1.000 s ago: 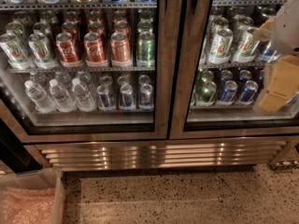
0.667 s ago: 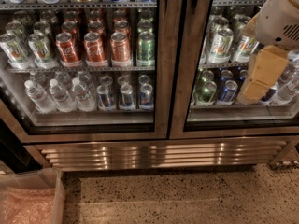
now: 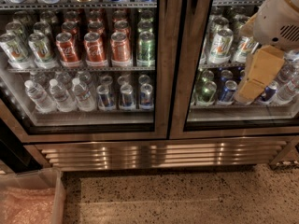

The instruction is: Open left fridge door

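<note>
Two-door glass fridge, seen from above and in front. The left fridge door (image 3: pixel 84 64), glass in a brushed steel frame, stands shut, well to the left of the gripper (image 3: pixel 246 95) and beyond the two steel stiles where the doors meet. The right door (image 3: pixel 224 118), also shut, lies directly behind the gripper. A ribbed steel grille (image 3: pixel 159 154) runs under both doors, below the gripper, and a speckled floor (image 3: pixel 187 195) lies lower again. A clear bin (image 3: pixel 28 199) with pale pink contents sits at the far lower left.

The white arm housing (image 3: pixel 280 17) enters from the upper right. The tan gripper hangs from it, slanting down and leftward in front of the right door's lower shelf, apart from the left fridge door. It is fully open.

Behind the left glass: red cans (image 3: pixel 96 45) above, water bottles (image 3: pixel 58 94) below. Behind the right glass: green-white cans (image 3: pixel 219 45) just up and left of the gripper, blue cans (image 3: pixel 228 90) just left of its tip.
</note>
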Action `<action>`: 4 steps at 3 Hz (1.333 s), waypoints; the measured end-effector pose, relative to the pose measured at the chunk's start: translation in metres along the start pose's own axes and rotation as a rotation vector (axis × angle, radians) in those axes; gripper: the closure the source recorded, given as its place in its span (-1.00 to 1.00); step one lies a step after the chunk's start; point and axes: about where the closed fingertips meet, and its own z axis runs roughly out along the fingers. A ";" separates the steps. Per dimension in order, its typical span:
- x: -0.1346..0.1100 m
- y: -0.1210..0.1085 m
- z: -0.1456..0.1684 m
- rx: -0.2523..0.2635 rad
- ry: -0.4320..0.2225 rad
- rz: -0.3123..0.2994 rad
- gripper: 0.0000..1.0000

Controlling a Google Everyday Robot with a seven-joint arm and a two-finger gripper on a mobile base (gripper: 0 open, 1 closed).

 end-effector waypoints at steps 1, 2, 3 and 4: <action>-0.019 -0.009 -0.005 0.006 -0.059 -0.014 -1.00; -0.053 -0.018 -0.013 -0.013 -0.165 -0.048 -1.00; -0.088 -0.027 0.017 -0.048 -0.171 -0.077 -1.00; -0.088 -0.027 0.017 -0.047 -0.173 -0.076 -1.00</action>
